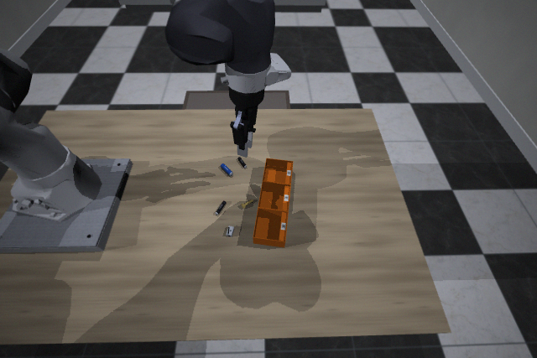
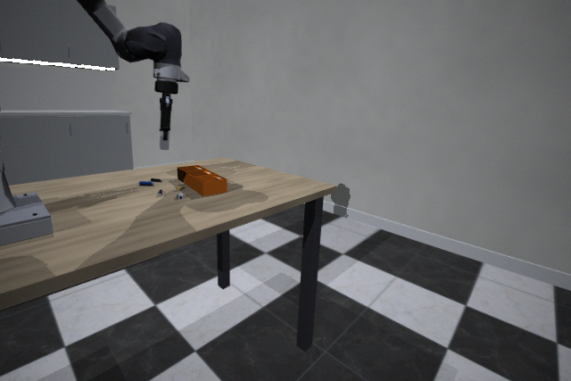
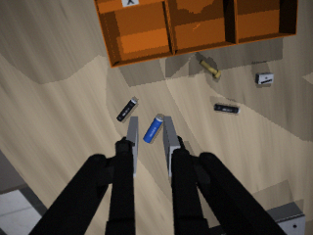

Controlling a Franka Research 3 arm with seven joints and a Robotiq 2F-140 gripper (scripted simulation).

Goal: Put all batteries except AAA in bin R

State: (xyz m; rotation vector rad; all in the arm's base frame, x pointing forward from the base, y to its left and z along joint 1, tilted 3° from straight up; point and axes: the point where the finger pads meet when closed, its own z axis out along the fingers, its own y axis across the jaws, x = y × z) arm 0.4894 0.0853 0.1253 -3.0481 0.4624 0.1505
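Note:
My gripper (image 1: 243, 153) (image 2: 164, 144) (image 3: 151, 127) hangs high above the table, fingers a little apart and empty. Far below it lies a blue battery (image 1: 226, 169) (image 2: 145, 183) (image 3: 153, 128). A small black battery (image 1: 242, 162) (image 2: 155, 179) (image 3: 127, 109) lies beside it, nearer the bins. A second black battery (image 1: 220, 207) (image 2: 159, 193) (image 3: 226, 108) lies further along. The orange three-compartment bin (image 1: 268, 242) (image 2: 211, 187) (image 3: 168, 29) stands to the right of them. In the wrist view one compartment label reads X; the others are out of frame.
A brass-coloured piece (image 1: 248, 203) (image 3: 210, 68) lies close to the bin's middle compartment. A small white and grey block (image 1: 229, 230) (image 2: 179, 196) (image 3: 264, 78) lies near the bin's front end. The arm's grey base (image 1: 65, 215) is at the table's (image 1: 346, 280) left.

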